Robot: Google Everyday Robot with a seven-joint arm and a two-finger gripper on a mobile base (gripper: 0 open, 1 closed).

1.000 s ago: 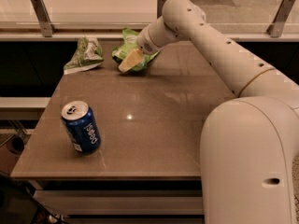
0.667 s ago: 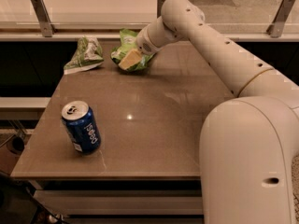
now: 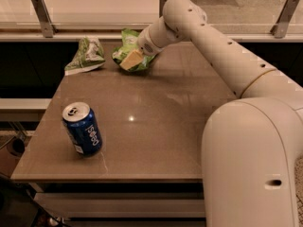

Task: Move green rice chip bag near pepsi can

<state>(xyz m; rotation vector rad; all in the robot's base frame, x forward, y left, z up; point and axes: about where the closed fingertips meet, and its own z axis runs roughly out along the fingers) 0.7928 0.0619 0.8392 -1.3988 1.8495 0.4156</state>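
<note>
The green rice chip bag lies at the back of the table, bright light green and crumpled. My gripper is down on the front of this bag and covers part of it. The arm reaches in from the right. The pepsi can stands upright near the table's front left, blue with a silver top. It is far from the bag and the gripper.
A smaller darker-green bag with white markings lies at the back left, just left of the rice chip bag. The brown table has a glass rail with metal posts behind it. My own white base fills the right foreground.
The gripper has stayed almost in place on the green rice chip bag. The can and the other bag have not moved.
</note>
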